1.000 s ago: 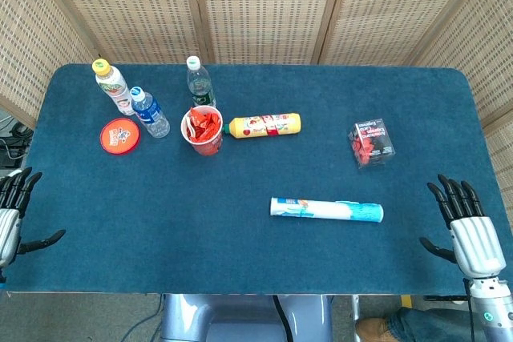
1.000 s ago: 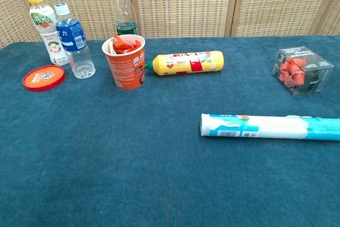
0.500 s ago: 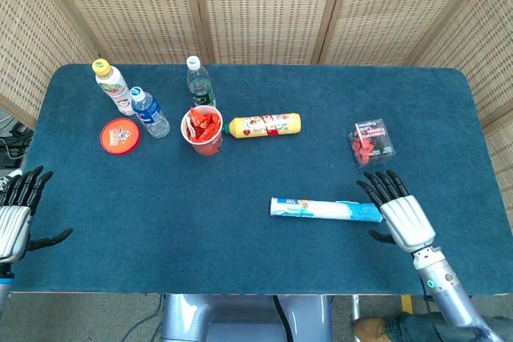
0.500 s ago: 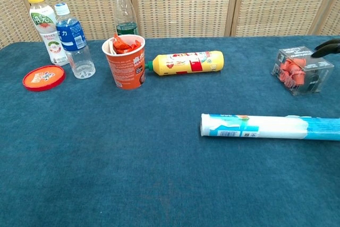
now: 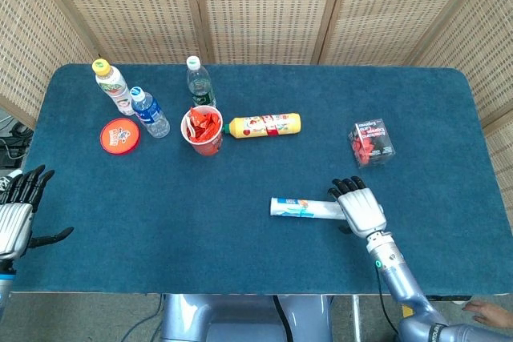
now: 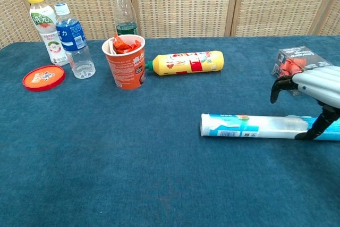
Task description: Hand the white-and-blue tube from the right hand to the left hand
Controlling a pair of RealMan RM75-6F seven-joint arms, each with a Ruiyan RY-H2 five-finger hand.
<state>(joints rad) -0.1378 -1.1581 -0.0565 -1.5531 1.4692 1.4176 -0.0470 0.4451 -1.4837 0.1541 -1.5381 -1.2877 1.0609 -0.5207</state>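
Observation:
The white-and-blue tube (image 5: 303, 208) (image 6: 249, 126) lies flat on the blue table, near its front right, with its long axis left to right. My right hand (image 5: 358, 207) (image 6: 311, 91) hovers over the tube's right, blue end. Its fingers arch down on the far side and the thumb (image 6: 317, 125) comes down on the near side, without closing on the tube. That end of the tube is hidden under the hand in the head view. My left hand (image 5: 18, 214) hangs at the table's front left edge with its fingers spread and nothing in it; the chest view does not show it.
A clear box of red pieces (image 5: 371, 142) (image 6: 291, 63) stands just behind the right hand. At the back left are three bottles (image 5: 149, 111), a red lid (image 5: 119, 134), an orange cup (image 5: 203, 130) and a lying yellow bottle (image 5: 265, 124).
My right hand has moved left from the table's right edge and now sits over the tube's blue end. The left hand has barely shifted.

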